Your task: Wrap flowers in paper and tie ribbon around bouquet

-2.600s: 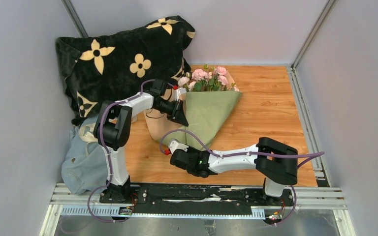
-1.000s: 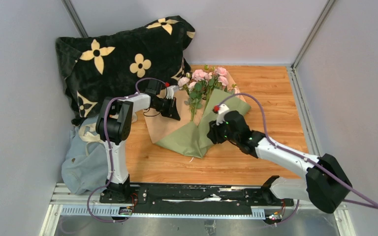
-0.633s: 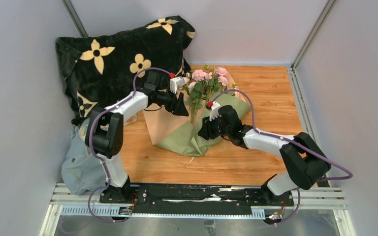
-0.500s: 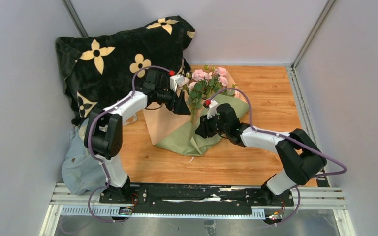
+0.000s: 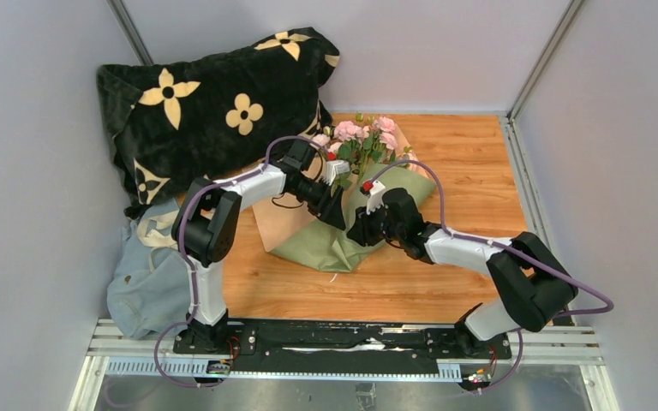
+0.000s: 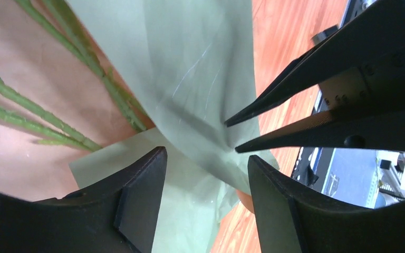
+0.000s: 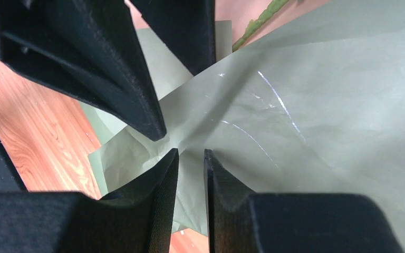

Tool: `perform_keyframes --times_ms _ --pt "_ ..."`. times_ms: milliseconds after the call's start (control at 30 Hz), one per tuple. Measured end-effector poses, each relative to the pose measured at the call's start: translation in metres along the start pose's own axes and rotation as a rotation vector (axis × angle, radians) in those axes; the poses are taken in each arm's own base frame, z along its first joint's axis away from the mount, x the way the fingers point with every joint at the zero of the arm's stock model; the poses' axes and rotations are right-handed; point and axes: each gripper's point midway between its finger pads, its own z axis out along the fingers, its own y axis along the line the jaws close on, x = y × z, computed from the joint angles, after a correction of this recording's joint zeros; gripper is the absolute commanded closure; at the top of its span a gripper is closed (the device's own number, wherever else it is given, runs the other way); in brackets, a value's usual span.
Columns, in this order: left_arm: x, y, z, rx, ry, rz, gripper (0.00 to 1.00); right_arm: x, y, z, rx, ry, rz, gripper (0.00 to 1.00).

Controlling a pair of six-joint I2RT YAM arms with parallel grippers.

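Top external view: wide wooden desk [image 5: 471, 197], with a big black pillow [image 5: 206, 103] propped at the back left and a pale blue cloth [image 5: 141, 287] bunched at the near left edge. Near the middle of the desk, the paper [image 5: 308, 253]: a tan sheet [image 5: 276, 221] lying flat, with an olive-green sheet [image 5: 326, 247] on top of it, folded and crumpled at the near end. On the paper, the flowers [image 5: 361, 137], pink blooms at the back close to the pillow, thin green stalks running down over the tan sheet and in under the green fold. Left claw [image 5: 339, 216] low over the green sheet, released, fingers wide apart. Right claw [image 5: 357, 233] just beside it, tip to tip, fingers nearly together at a raised crease in the green sheet. Cannot tell if pinching that crease or not.
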Motion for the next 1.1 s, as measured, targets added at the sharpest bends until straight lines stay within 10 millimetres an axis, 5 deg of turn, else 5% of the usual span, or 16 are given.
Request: perform_keyframes --times_ms 133,200,267,300,533,767,933,1100 --pt "0.018 0.0 0.003 -0.016 0.05 -0.009 0.43 -0.001 -0.002 -0.001 0.012 -0.007 0.003 0.72" --pt "0.027 -0.004 0.008 -0.019 0.084 -0.007 0.63 -0.001 -0.002 -0.001 0.015 -0.007 0.004 0.72" --pt "0.033 -0.008 0.01 -0.017 0.107 -0.014 0.97 -0.002 -0.003 -0.001 0.019 -0.011 0.003 0.72" --pt "0.034 -0.009 0.011 -0.014 0.115 -0.008 1.0 -0.003 -0.003 -0.002 0.023 -0.014 0.003 0.72" --pt "0.044 -0.014 0.007 0.001 0.14 -0.026 1.0 -0.015 -0.006 -0.022 0.058 -0.036 0.001 0.64" --pt "0.07 0.014 -0.035 -0.108 -0.028 -0.182 1.0 -0.027 -0.036 -0.053 0.167 -0.065 0.014 0.58" --pt "0.09 0.026 -0.022 -0.103 -0.004 -0.279 1.0 -0.013 -0.045 -0.043 0.18 0.016 0.027 0.62" --pt "0.094 0.028 -0.016 -0.078 0.012 -0.31 1.0 -0.024 -0.037 -0.032 0.14 0.026 0.02 0.75"
